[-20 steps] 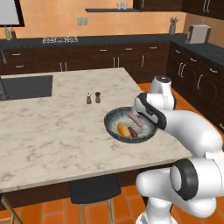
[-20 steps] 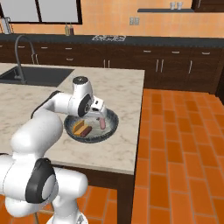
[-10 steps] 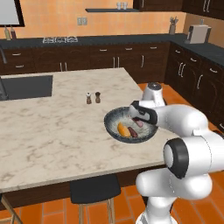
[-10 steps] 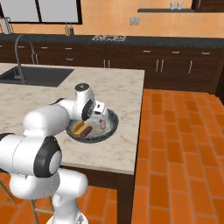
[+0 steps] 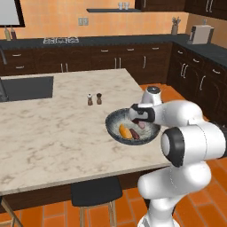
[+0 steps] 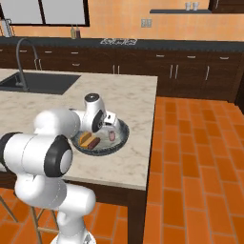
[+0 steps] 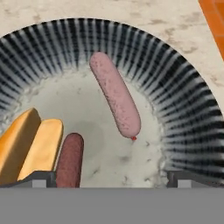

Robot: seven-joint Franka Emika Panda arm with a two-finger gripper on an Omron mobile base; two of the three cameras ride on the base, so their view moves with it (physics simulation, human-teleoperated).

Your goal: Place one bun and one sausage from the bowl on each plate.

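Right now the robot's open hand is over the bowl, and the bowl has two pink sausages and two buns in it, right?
Not quite. The hand view shows one pale pink sausage and one dark brown sausage, not two pink ones. The rest holds: the open gripper hangs over the bowl, and two buns lie side by side in it.
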